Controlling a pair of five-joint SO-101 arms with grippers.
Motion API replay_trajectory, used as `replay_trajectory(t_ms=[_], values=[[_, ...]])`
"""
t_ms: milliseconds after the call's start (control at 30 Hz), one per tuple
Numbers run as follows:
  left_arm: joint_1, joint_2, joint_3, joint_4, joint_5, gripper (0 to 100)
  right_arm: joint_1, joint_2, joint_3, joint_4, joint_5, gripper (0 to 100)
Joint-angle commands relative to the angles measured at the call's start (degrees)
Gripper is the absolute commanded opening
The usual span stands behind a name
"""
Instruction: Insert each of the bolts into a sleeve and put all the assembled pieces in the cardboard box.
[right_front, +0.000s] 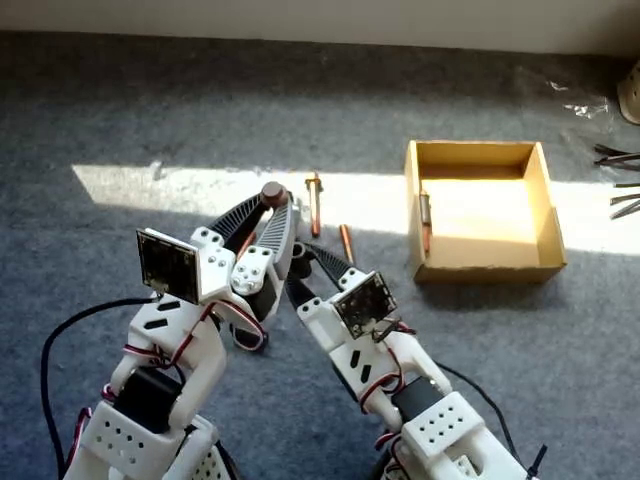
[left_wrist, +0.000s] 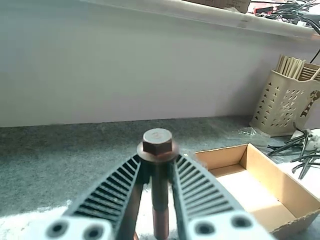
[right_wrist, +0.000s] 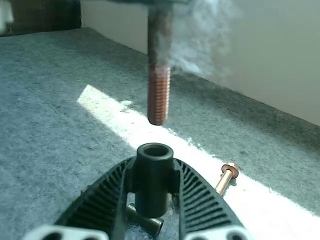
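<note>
Here's the left gripper (left_wrist: 159, 167), raised above the grey-carpeted bench (right_front: 120, 120), its ribbed jaws clamped tight on a copper-coloured bolt (left_wrist: 157, 144). The hex head stands proud above the tips and the shank hangs straight down between them. Below it, the right gripper (right_wrist: 153, 170) has its jaws closed around a black sleeve (right_wrist: 152, 176), held upright with its open mouth facing up. From the right wrist view the bolt's threaded end hangs almost directly over that mouth, close but apart, with a clear gap of air between thread and sleeve. From the high view the two grippers meet nose to nose at the edge of a bright strip of sunlight, the left one on top. Two loose bolts (right_front: 314, 205) lie on the bench just beyond them, one in the sunlit strip and the other (right_front: 346, 243) a little nearer the box. Something short and cylindrical lies on the carpet right under the right jaws, though I can't tell what it is. Over to the right sits the open cardboard box (right_front: 548, 205), well apart from both arms. One assembled piece (right_front: 425, 222), dark at one end and copper at the other, lies inside along the wall nearest the arms. Past the box in the left wrist view there's a perforated basket (left_wrist: 285, 107) full of sticks, with some dark tools (left_wrist: 300, 150) scattered beside it.
</note>
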Motion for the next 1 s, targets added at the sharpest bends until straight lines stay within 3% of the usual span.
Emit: replay_trajectory(t_ms=[0, 967], values=[[1.01, -1.36, -0.57, 0.18, 1.58, 0, -0.48, -1.1, -0.66, -2.15, 0.62, 0.4], [0.66, -1.36, 1.71, 1.93, 4.92, 0, -0.4, -1.1, -0.13, -2.15, 0.62, 0.4]])
